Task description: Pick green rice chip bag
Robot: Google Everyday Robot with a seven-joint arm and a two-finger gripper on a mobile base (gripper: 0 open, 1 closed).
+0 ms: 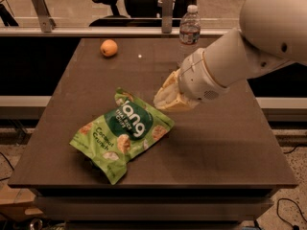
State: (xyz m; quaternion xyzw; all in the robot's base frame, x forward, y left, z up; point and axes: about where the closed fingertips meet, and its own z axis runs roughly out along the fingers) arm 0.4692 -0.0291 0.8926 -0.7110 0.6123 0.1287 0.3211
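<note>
The green rice chip bag (122, 133) lies flat on the dark brown table (216, 143), left of centre, with its dark-green round centre facing up and its long axis running from front left to back right. My gripper (165, 98), cream-coloured at the end of the white arm, sits low over the table just past the bag's back right corner. It is very close to that corner or touching it; I cannot tell which. The arm reaches in from the upper right.
An orange fruit (109, 47) sits at the table's back left. A water bottle (190, 30) stands at the back edge, right behind the arm. Office chairs and a rail lie beyond the table.
</note>
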